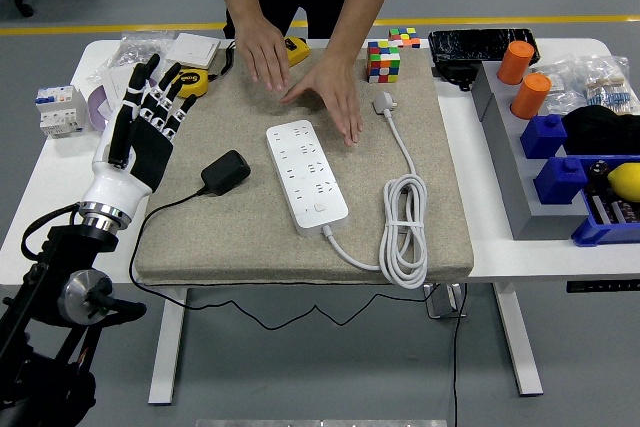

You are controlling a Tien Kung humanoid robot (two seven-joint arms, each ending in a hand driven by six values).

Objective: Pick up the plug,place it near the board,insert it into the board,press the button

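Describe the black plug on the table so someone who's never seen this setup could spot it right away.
Start at the beige mat covering the middle of the white table. On it lies a white power strip; the black plug sits just left of that, between the strip and the robot's left hand. It is the only black block on the mat, trailing a thin black cord, unlike the strip's thick white cable.

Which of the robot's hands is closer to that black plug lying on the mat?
The left. The left hand hovers with fingers spread just up and to the left of the black plug, not touching it. The right hand is not in view at all.
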